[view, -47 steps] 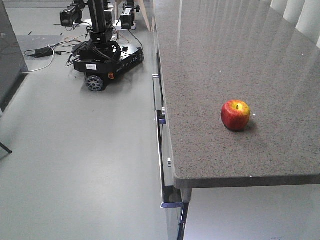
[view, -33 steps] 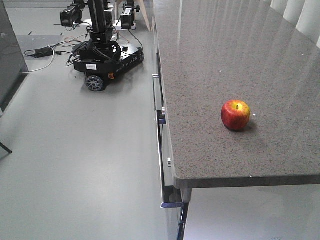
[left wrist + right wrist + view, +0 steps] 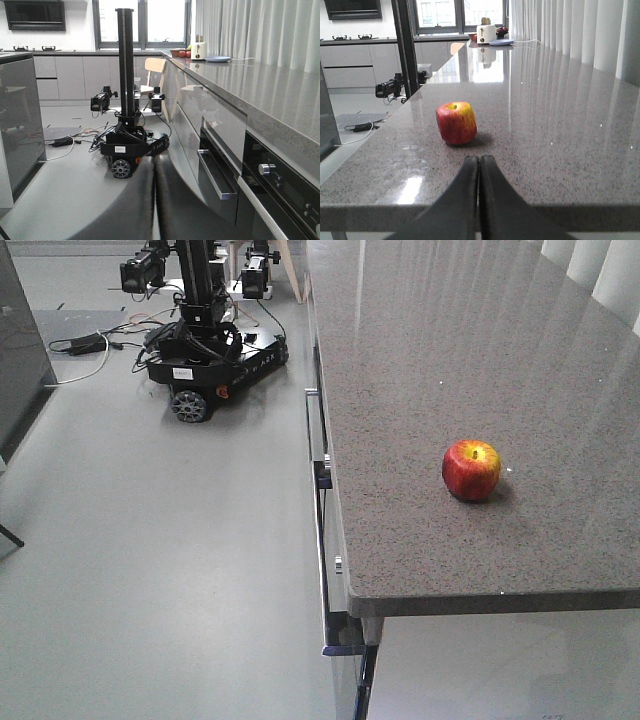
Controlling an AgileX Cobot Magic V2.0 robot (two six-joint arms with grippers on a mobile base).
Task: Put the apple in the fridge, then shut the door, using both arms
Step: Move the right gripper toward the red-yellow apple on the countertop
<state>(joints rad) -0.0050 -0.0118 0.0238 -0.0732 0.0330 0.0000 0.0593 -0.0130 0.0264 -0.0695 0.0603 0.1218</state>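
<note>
The apple [image 3: 471, 470] is seen resting upright on the grey speckled worktop [image 3: 420, 350], toward its near edge. The right gripper [image 3: 479, 160] is held near the apple on its near side, apart from it, jaws pressed together, empty. The left gripper [image 3: 155, 156] is held above the floor [image 3: 75, 200], jaws likewise closed.

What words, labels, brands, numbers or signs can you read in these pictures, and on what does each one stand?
No text can be read in any view.
Print on the white label of the wheeled robot base: too small to read.
Pale lettering on that base's side: blurred.
Marks on the oven panel: too small to read.
On the apple: no sticker or print shows.
</note>
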